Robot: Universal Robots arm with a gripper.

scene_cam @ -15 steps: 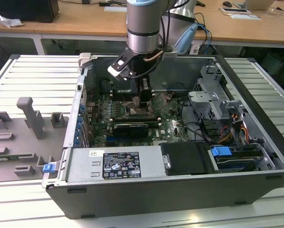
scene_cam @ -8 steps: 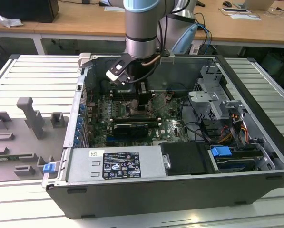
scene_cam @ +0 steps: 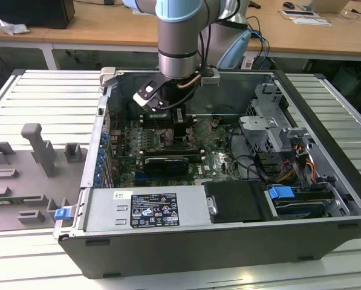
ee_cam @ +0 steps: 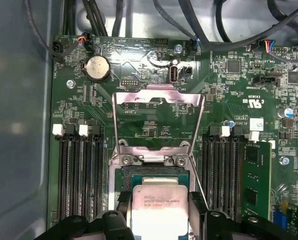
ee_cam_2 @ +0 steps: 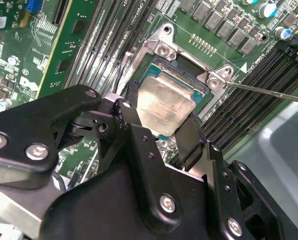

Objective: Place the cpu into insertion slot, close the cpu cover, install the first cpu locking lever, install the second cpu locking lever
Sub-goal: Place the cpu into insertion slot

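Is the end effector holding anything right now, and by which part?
Yes: the end effector holds the cpu pinched by two opposite side edges, at the insertion slot. The cpu cover stands open.

My arm (scene_cam: pixel 179 36) points straight down from above, and its wrist is turned to face down too. My gripper (ee_cam_2: pixel 161 114) hangs under the wrist. I see its two black fingers (ee_cam_2: pixel 187 136) squeezed against the cpu (ee_cam_2: pixel 164 100), one on each side.
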